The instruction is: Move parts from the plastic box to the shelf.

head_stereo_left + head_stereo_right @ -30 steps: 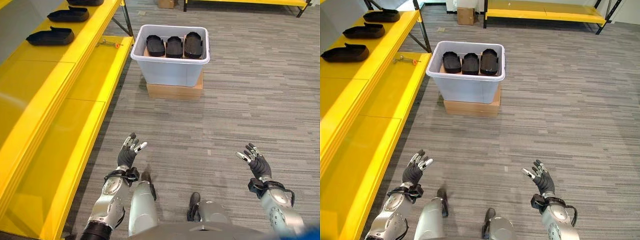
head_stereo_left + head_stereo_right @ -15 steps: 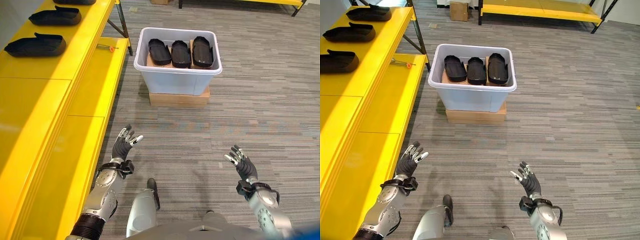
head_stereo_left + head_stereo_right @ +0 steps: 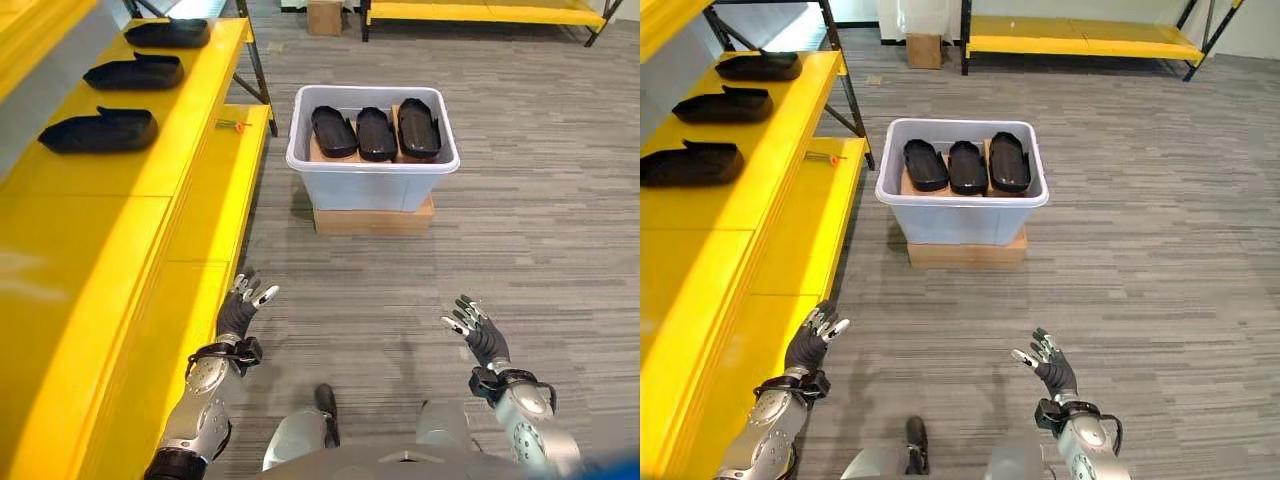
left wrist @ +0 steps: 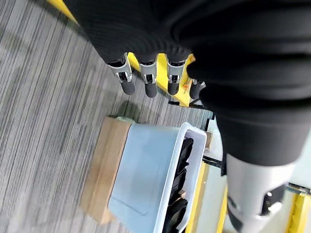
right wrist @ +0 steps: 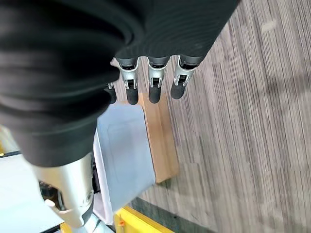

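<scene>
three black parts [image 3: 376, 131] lie side by side in the plastic box [image 3: 374, 185], which stands on a flat cardboard box [image 3: 372, 217] on the floor near the end of the yellow shelf [image 3: 120, 200]. three more black parts [image 3: 98, 131] lie in a row along the far left edge of the shelf top. the left hand [image 3: 238, 312] and the right hand [image 3: 478, 333] are both empty with fingers spread, high above the floor and well apart from the box.

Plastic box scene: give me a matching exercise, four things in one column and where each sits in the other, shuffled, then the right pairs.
Things:
1. plastic box
2. three black parts
3. cardboard box
4. small orange-tipped tool

Places:
A. on the floor, under the plastic box
B. on the lower yellow shelf
C. side by side inside the plastic box
D. on top of the cardboard box

Pairs: 1-D, 2-C, 3-A, 4-B
</scene>
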